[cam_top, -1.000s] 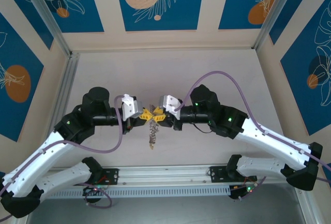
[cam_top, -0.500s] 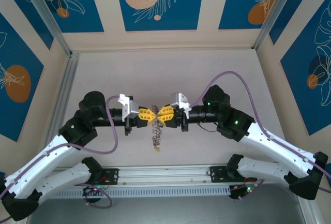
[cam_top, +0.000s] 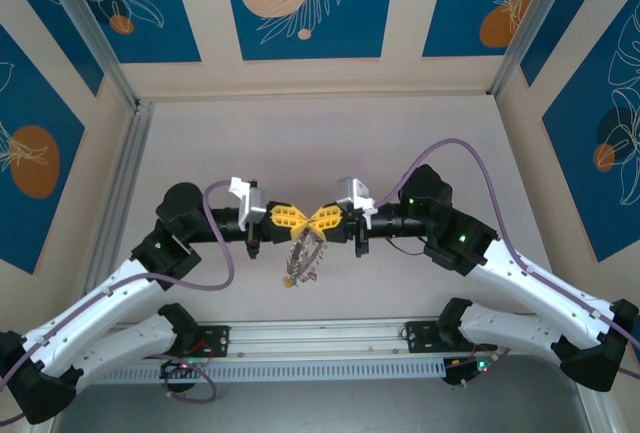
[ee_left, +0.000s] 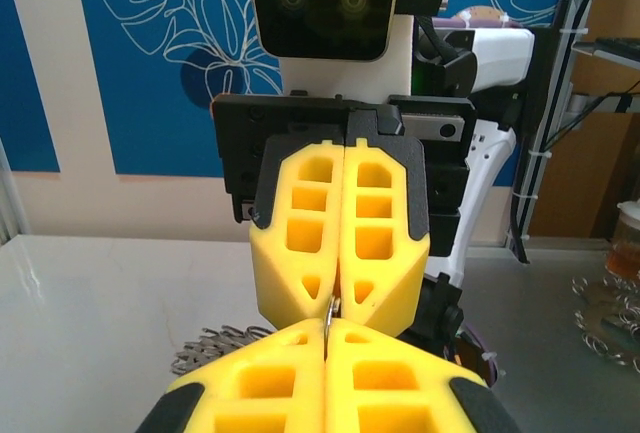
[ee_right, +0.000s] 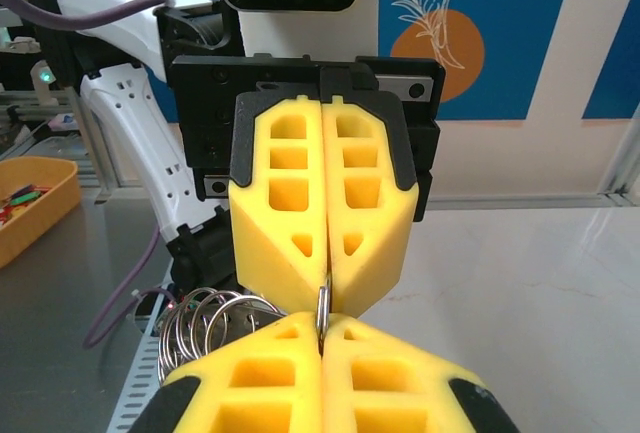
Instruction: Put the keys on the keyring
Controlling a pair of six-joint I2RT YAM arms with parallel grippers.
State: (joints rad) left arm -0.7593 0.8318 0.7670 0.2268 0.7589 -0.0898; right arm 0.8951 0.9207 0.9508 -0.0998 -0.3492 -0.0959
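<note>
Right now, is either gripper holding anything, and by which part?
Both: the left gripper and right gripper, tip to tip, are shut on one thin metal ring at the top of the key bunch, which dangles below.

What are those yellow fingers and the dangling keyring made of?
Fingers: matte yellow plastic by the look, moulded or printed with hollow pockets. Keyring: silvery metal wire, judging by its bright glints and thin coiled loops.
</note>
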